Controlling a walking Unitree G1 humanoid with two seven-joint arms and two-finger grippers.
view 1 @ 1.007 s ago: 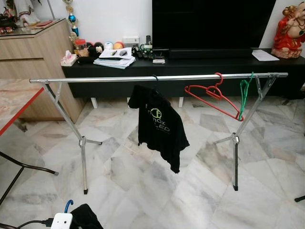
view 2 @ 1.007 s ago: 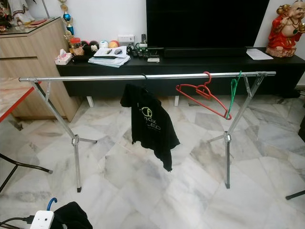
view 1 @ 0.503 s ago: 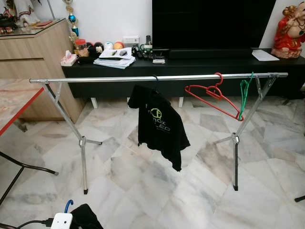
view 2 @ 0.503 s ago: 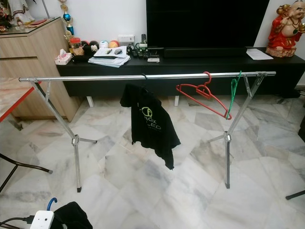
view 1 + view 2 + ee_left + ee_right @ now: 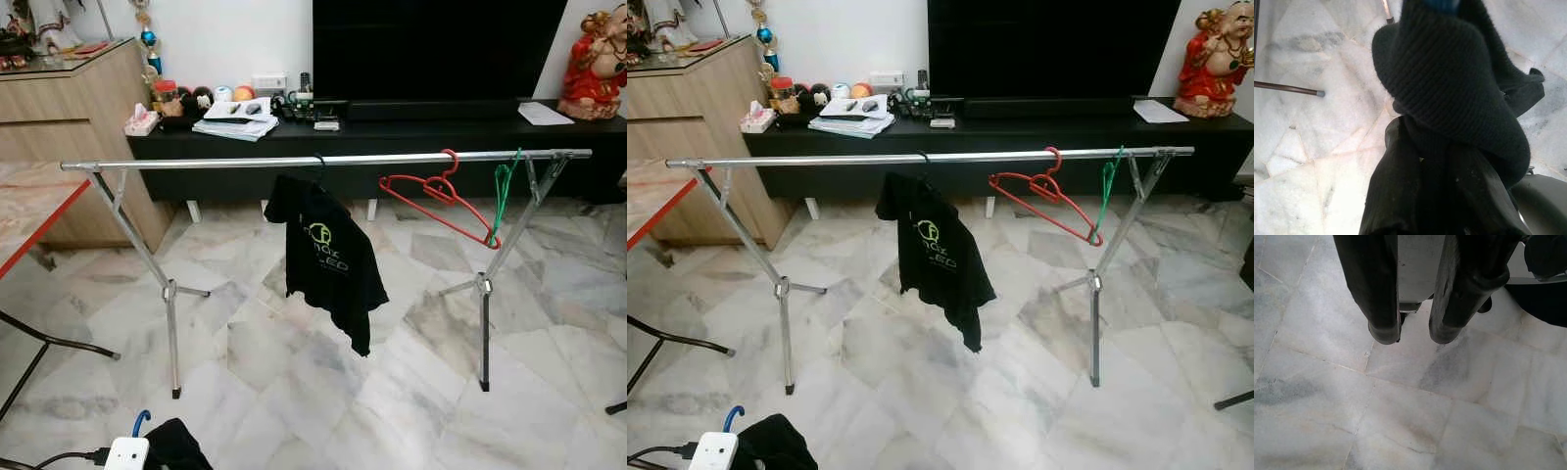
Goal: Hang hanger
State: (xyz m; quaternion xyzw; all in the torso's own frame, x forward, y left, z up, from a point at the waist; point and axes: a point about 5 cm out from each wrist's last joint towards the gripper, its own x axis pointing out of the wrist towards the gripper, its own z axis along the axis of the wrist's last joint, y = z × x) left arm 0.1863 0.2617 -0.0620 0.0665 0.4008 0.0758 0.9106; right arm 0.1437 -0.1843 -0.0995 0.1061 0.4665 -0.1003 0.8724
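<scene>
Blue hanger [image 5: 142,422] with dark garment [image 5: 1449,112] held low at near left, apparently pinched by left tool; grip hidden by cloth. Right tool [image 5: 1414,335] spread, empty, over floor. Hook best lifted above rail [image 5: 216,163], set in free left span.

Showing a green-and-white print on the chest of the black T-shirt [image 5: 328,259] hanging from the metal rail [image 5: 323,160]: a round emblem above two lines of lettering, folded and too small to spell out; nothing legible on the papers [image 5: 235,117] lying on the black TV console [image 5: 411,132] behind
</scene>
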